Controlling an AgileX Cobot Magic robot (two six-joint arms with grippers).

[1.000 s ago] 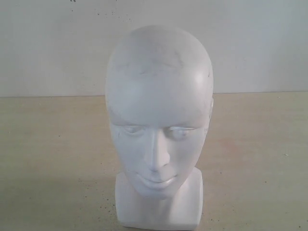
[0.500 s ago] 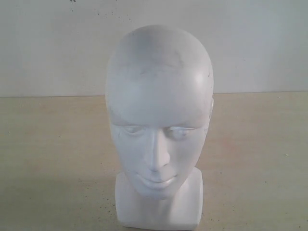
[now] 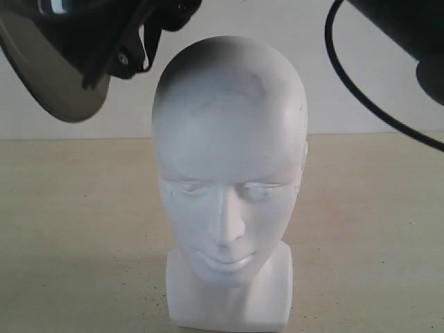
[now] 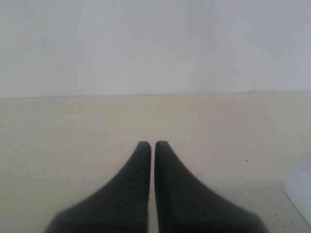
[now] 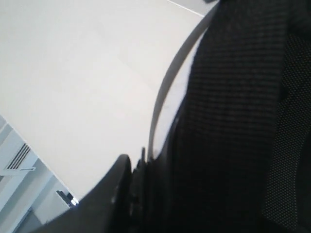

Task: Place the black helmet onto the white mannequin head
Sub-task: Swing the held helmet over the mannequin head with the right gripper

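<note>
The white mannequin head stands upright on its blocky base, face toward the exterior camera. The black helmet hangs at the top left of that view, tilted, its smoky visor pointing down and left; it is above and left of the crown and not touching it. In the right wrist view the helmet's black woven lining fills the right side of the picture, and my right gripper is shut on its rim. My left gripper is shut and empty, low over the table, with the head's white base beside it.
A black arm section and its looping cable cross the top right of the exterior view. The beige table runs back to a plain white wall.
The helmet and the black arm with its cable have come into the exterior view from above; before, only the head was in view. A shadow now lies on the crown.
</note>
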